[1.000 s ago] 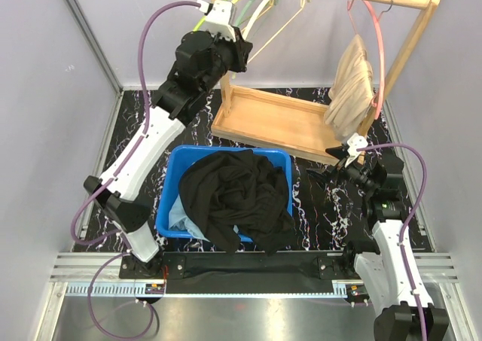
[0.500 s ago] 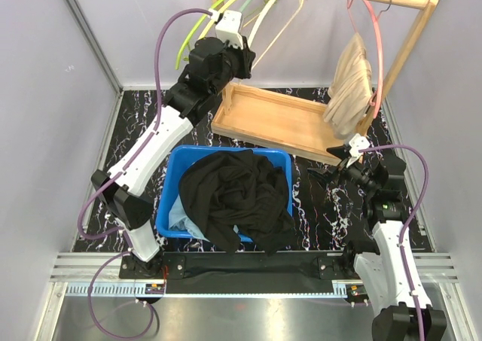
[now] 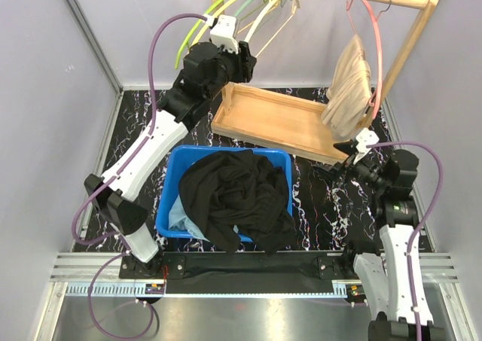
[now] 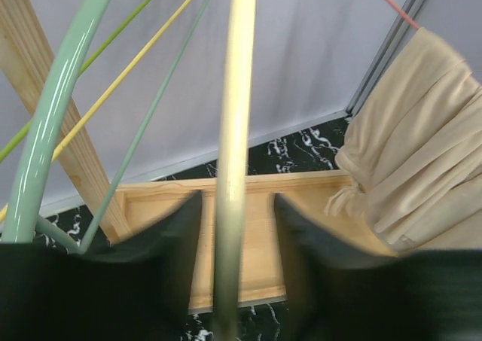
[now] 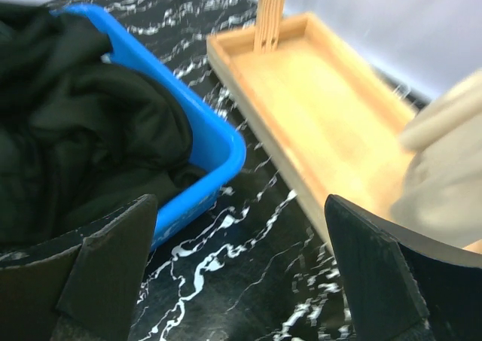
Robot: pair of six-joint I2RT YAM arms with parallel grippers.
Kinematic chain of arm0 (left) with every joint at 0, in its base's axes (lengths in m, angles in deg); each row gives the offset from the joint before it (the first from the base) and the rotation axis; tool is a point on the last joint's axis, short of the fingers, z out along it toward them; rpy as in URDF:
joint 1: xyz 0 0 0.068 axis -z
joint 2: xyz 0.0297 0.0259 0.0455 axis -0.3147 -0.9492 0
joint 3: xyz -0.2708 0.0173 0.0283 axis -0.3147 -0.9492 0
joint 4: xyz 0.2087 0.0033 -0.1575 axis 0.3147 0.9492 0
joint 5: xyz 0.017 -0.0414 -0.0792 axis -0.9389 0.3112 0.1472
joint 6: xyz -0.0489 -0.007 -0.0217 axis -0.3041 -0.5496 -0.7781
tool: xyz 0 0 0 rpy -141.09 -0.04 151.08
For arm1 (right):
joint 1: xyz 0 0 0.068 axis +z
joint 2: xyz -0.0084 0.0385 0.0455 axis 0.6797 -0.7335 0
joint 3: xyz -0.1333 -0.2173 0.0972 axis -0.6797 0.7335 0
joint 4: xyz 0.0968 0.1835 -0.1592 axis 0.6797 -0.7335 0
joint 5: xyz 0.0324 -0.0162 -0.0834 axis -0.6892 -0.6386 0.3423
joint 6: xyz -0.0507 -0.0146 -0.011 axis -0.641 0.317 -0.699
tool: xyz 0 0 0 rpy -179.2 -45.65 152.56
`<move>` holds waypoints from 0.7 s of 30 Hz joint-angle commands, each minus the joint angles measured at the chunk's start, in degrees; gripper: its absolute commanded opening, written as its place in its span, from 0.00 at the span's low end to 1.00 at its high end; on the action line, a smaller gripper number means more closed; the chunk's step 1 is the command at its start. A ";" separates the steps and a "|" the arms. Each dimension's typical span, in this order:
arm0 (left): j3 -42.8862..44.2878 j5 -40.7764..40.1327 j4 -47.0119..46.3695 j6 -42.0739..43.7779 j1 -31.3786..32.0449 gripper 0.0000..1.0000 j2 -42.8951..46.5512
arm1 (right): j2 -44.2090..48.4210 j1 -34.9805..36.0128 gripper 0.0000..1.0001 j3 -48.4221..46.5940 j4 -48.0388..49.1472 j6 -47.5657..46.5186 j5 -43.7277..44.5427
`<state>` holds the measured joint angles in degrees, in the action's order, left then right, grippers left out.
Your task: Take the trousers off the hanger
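The left gripper [image 4: 234, 213] is opening around the cream hanger [image 4: 237, 70] on the wooden rack [image 3: 410, 44]; the right gripper [image 5: 241, 262] is lifting toward that rack.

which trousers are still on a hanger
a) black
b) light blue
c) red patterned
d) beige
d, the beige trousers hang from the pink hanger, while the black ones lie in the blue bin.
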<state>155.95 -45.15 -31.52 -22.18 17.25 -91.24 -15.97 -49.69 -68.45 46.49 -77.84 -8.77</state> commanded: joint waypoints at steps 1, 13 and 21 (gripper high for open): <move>0.24 1.40 -0.83 -0.10 0.18 0.58 4.50 | 3.30 -0.25 1.00 -9.92 -9.74 -3.85 -1.86; -4.94 10.89 1.00 -1.95 0.18 0.94 14.87 | -3.62 -0.25 1.00 -35.76 -13.02 11.25 23.68; -15.83 11.25 2.33 1.12 0.18 0.99 26.02 | -19.79 -0.33 1.00 -53.17 -13.36 18.91 39.45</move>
<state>143.47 -35.01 -28.50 -22.97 17.32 -69.89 -31.62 -49.76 -116.32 33.40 -63.57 22.51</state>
